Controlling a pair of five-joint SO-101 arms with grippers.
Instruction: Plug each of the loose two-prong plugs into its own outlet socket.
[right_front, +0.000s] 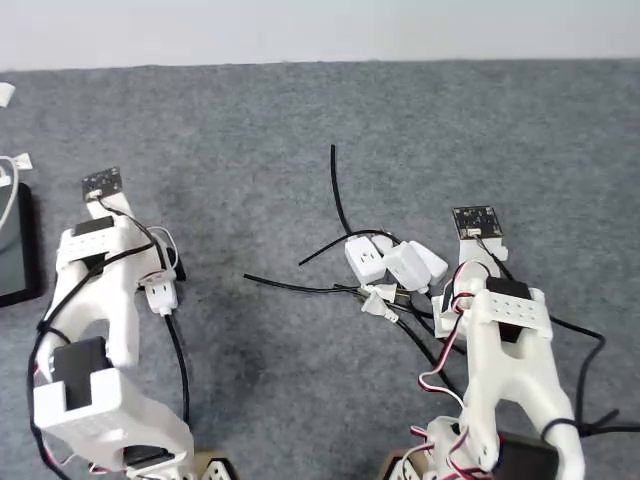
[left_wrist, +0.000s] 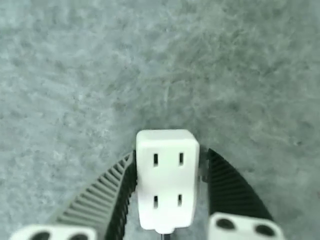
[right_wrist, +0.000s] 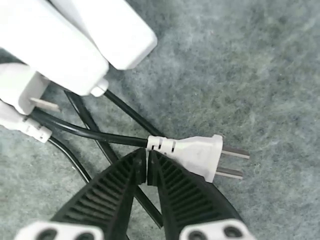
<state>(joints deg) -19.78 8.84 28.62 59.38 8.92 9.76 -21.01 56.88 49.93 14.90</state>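
The right gripper (right_wrist: 147, 161) had its black ribbed jaws pressed together, tips against the cable end of the white two-prong plastic plug (right_wrist: 197, 154). The plug lay crosswise to them. Well apart, the left gripper (left_wrist: 170, 155) was closing on the white plastic outlet block (left_wrist: 166, 192).

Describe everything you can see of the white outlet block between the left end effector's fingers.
The outlet block is white, smooth plastic by its look, boxy with rounded corners. Its face shows two pairs of narrow slots, all empty. The left end effector has it between ribbed dark fingers. A black cable leaves one end.
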